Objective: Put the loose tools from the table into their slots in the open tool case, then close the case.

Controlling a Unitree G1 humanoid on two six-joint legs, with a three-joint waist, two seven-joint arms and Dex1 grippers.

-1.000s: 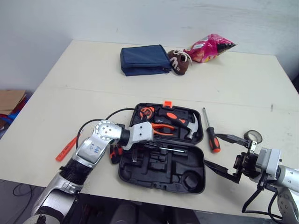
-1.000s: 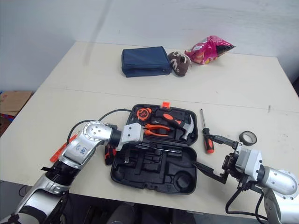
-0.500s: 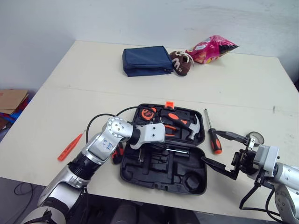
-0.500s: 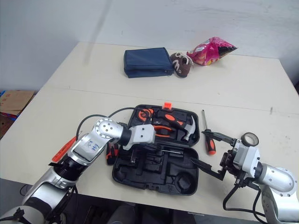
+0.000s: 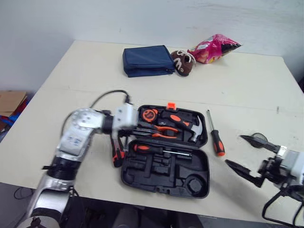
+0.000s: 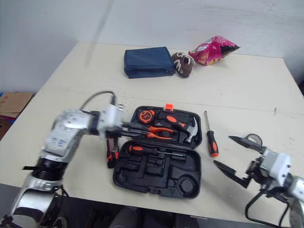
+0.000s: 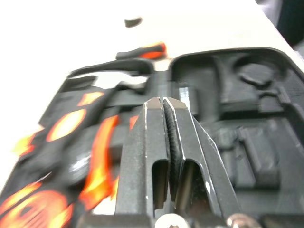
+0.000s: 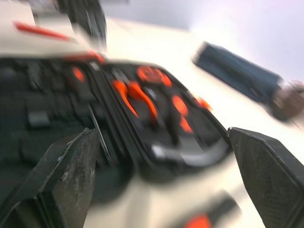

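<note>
The open black tool case (image 5: 202,183) lies at the table's middle front. Its far half holds a tape measure (image 5: 149,114), pliers (image 5: 164,131) and a hammer (image 5: 190,126). An orange-handled screwdriver (image 5: 149,148) rests in the near half. A second screwdriver (image 5: 216,138) lies loose on the table right of the case. A black and orange tool (image 5: 116,155) sits against the case's left side. My left gripper (image 7: 164,99) is shut and empty, hovering over the case's far-left corner (image 6: 130,127). My right gripper (image 6: 223,150) is wide open, empty, right of the case. A tape roll (image 6: 254,138) lies just behind it.
At the table's far side sit a blue pouch (image 5: 147,60), a brown plush toy (image 5: 183,62) and a pink snack bag (image 5: 213,47). The table's front edge runs just below the case. A cardboard box (image 5: 9,102) stands on the floor to the left.
My left gripper drew back left from over the case's near half, uncovering the orange-handled screwdriver in its slot. My right gripper moved right, away from the case.
</note>
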